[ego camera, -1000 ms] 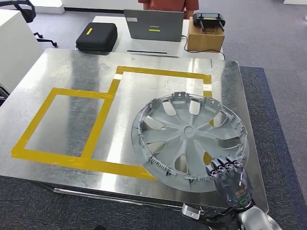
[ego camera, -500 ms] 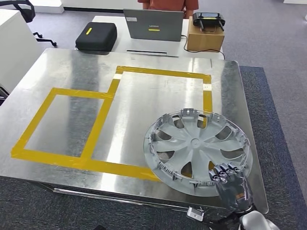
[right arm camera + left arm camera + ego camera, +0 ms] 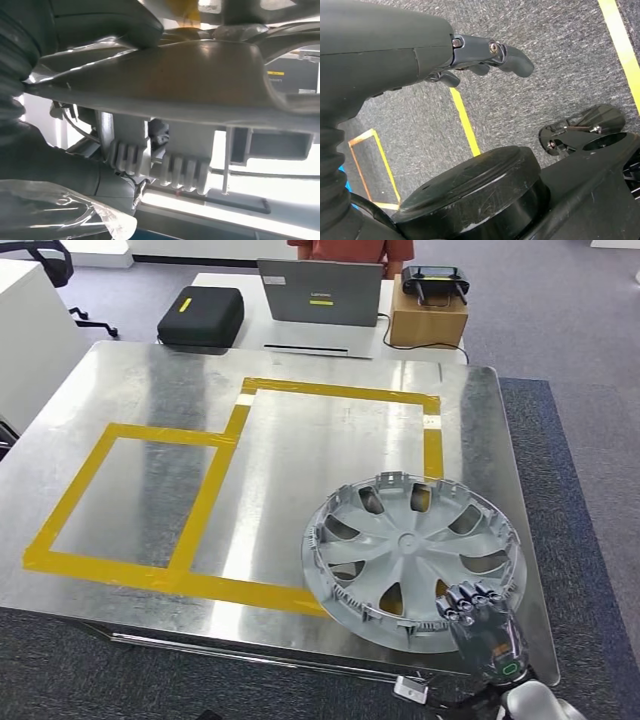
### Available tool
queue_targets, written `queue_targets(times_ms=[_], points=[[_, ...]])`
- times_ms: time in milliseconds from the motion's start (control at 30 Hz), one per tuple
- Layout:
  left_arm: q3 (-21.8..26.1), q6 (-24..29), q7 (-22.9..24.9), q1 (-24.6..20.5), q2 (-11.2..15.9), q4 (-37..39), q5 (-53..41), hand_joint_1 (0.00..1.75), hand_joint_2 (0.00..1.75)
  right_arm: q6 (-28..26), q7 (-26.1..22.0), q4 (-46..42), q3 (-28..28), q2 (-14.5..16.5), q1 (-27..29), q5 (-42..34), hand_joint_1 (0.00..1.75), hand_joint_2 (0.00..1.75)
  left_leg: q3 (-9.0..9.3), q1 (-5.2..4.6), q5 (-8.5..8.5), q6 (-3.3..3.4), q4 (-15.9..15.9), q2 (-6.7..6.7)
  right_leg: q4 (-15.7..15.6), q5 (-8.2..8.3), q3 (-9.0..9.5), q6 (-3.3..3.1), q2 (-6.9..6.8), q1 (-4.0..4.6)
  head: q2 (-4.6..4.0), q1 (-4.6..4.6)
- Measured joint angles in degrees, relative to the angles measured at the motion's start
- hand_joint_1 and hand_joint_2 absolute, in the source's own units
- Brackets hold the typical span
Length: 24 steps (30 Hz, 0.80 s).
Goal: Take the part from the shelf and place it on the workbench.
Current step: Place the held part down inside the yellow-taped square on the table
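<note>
grey wheel cover (image 3: 413, 560) lower, nearer workbench (image 3: 151, 500)

Hubcap (image 3: 411, 560) pulled nearer bench's near right corner, lying flatter; right hand (image 3: 477, 625) drawn back with it.

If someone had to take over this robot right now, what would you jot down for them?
Right hand: grips the near rim of the hubcap.
Left hand: holds nothing, fingers loosely spread, hanging over the carpet.
Hubcap: at the near right corner of the workbench, partly over the yellow tape; whether it fully rests there is unclear.
Done: part brought to the workbench.
Left: set it flat, let go, withdraw.
</note>
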Motion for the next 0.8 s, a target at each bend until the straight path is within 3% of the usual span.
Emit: queue_targets(times_ms=[100, 233, 800], points=[[0.0, 0.3, 0.3, -0.1, 0.0, 0.0, -0.2, 0.0, 1.75, 0.0, -1.6, -0.2, 0.0, -0.4, -0.1, 0.0, 0.0, 0.0, 0.01, 0.0, 0.0, 0.0, 0.0, 0.0, 0.0, 0.0, 0.01, 0.0, 0.0, 0.0, 0.0, 0.0], [-0.2, 0.6, 0.4, -0.1, 0.1, 0.0, -0.5, 0.0, 0.0, -0.1, -3.1, -0.9, 0.0, -0.6, -0.1, 0.0, 0.0, 0.0, 0.01, 0.0, 0.0, 0.0, 0.0, 0.01, 0.0, 0.0, 0.01, 0.0, 0.02, 0.0, 0.0, 0.0], [-1.5, 0.8, 1.1, 0.0, 0.5, 0.0, -2.0, 0.0, 0.0, -0.1, -5.1, -2.8, 0.3, -0.5, -1.8, 0.0, 0.0, 0.0, -0.01, 0.0, 0.0, 0.0, 0.1, 0.02, 0.0, 0.03, 0.02, 0.02, 0.03, 0.01, 0.0, 0.01]])
